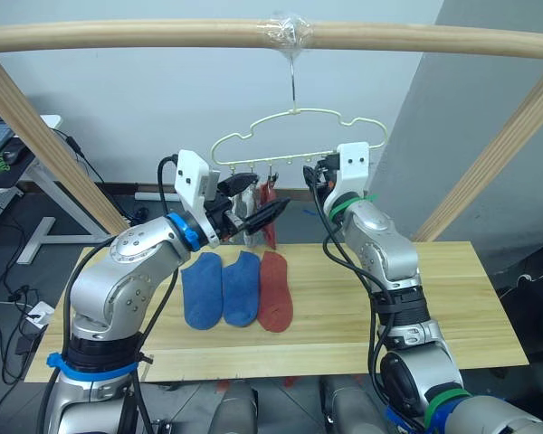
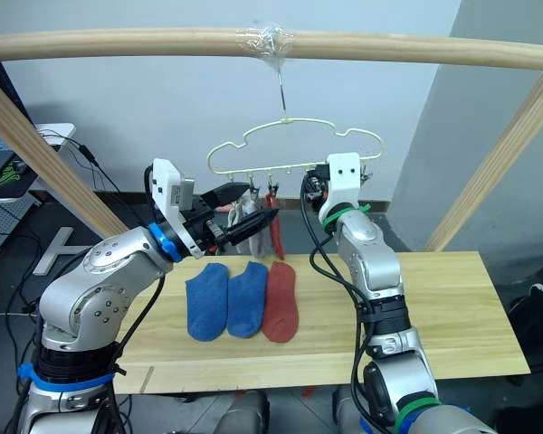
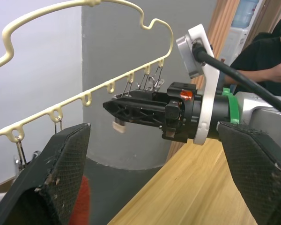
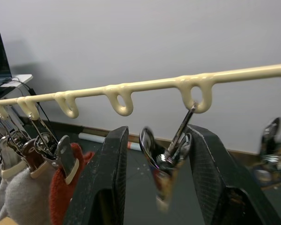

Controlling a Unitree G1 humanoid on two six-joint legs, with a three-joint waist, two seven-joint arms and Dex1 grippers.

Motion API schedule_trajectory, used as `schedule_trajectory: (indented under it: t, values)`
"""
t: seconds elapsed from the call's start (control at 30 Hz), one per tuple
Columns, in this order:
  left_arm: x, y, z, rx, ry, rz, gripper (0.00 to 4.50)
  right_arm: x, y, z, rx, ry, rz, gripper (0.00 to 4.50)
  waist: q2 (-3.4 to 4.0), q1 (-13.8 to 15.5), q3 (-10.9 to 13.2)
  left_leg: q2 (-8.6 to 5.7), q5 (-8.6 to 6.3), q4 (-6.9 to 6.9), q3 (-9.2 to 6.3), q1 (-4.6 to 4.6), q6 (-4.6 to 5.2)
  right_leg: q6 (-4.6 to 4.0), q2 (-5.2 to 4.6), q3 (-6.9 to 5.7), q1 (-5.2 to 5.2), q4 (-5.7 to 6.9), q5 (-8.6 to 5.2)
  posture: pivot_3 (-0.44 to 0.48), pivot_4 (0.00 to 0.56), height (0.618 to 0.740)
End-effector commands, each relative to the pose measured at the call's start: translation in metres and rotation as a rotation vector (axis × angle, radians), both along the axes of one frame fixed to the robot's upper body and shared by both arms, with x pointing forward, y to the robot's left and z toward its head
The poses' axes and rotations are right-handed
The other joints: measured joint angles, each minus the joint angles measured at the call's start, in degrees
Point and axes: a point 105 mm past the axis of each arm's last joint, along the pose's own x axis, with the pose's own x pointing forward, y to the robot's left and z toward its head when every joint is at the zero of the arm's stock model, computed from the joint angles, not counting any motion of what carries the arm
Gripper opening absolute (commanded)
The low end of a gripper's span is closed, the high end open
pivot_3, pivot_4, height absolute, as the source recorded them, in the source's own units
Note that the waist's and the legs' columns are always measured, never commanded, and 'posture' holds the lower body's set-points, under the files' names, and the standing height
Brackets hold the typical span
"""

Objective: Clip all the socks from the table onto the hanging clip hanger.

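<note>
On the long light wooden plank counter (image 1: pixel 434 298), three short knit ankle socks are lying side by side toward its left part: two blue socks (image 1: pixel 202 288) (image 1: pixel 242 287) touching each other, and one rust-red sock (image 1: pixel 275 290) just right of them. Above the far edge of the counter, the left gripper (image 1: pixel 262 210) is reaching in from the left with its two black fingers (image 3: pixel 61 173) spread wide apart and holding nothing, pointing toward the clips of the hanger. The right gripper (image 4: pixel 157 183) is raised just right of it, at the hanger's lower bar; its fingers (image 4: pixel 105 187) are standing apart on either side of one small dark metal clip (image 4: pixel 171 150) that is dangling from a loop of the bar, and whether they are touching that clip cannot be told. Behind both grippers, the thin pale yellow-green cloud-shaped wire clip hanger (image 1: pixel 299 122) is hanging by its top hook from the round wooden pole (image 1: pixel 118 36) that is spanning the scene above the counter. At the left part of the hanger's clip row, two light grey socks (image 4: pixel 18 194) and another rust-red sock (image 4: pixel 61 192) are hanging already clipped, side by side. In the left wrist view, a person in a dark top (image 3: pixel 264 51) is sitting well beyond the counter.
</note>
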Motion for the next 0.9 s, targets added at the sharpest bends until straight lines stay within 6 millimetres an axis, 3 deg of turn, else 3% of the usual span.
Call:
schedule_trajectory:
  t: [0.03, 0.8, 0.9]
  values:
    - [-0.0061, -0.0063, 0.0152, -0.018, -0.064, -0.031, 4.50, 0.0004, 0.0021, 0.0199, 0.028, -0.068, 0.010, 1.93, 0.00, 0.0, 0.0, 0.00, 0.00, 0.00, 0.00, 0.00, 0.00, 0.00, 0.00, 0.00, 0.00, 0.00, 0.00, 0.085, 0.168, 0.740]
    - [-0.0087, -0.0082, 0.0160, -0.031, -0.059, -0.039, 4.50, 0.0049, -0.0005, 0.0223, 0.027, -0.081, -0.007, 1.93, 0.05, 0.0, 0.0, 0.00, 0.00, 0.00, 0.00, 0.00, 0.00, 0.00, 0.00, 0.00, 0.00, 0.01, 0.00, 0.084, 0.188, 0.740]
    - [-0.0094, -0.0086, 0.0161, -0.032, -0.059, -0.043, 4.50, 0.0048, -0.0015, 0.0217, 0.026, -0.081, -0.009, 0.98, 0.06, 0.0, 0.0, 0.00, 0.00, 0.00, 0.00, 0.00, 0.00, 0.00, 0.00, 0.00, 0.00, 0.01, 0.00, 0.082, 0.189, 0.740]
